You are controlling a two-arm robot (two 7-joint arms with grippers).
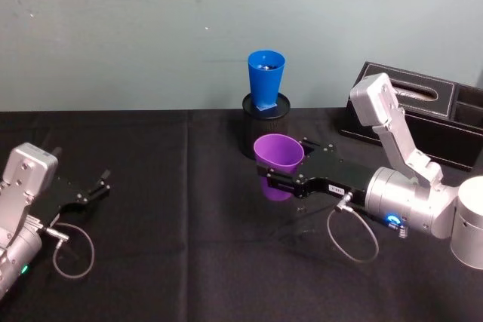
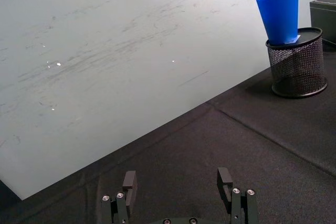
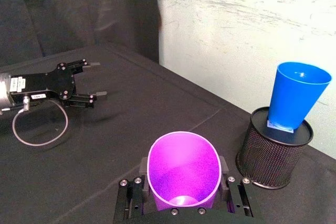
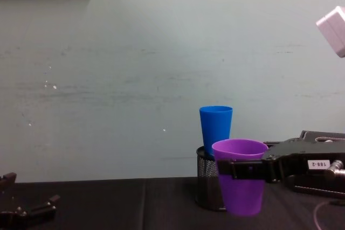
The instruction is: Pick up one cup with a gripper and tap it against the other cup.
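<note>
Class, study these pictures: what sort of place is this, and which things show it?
Probably a robot test bench: a table under black cloth against a bare pale wall, the right gripper holding a purple cup, the left gripper idle, plus a blue cup on a mesh pen holder.

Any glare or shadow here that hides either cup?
Head view: even light, purple cup and blue cup both plain; the black right gripper holding the purple cup partly blends into the dark cloth. Right wrist view: the purple cup's inside is bright, not washed out. Left wrist view: bright specks on the wall, none on the blue cup; left gripper parked, open.
</note>
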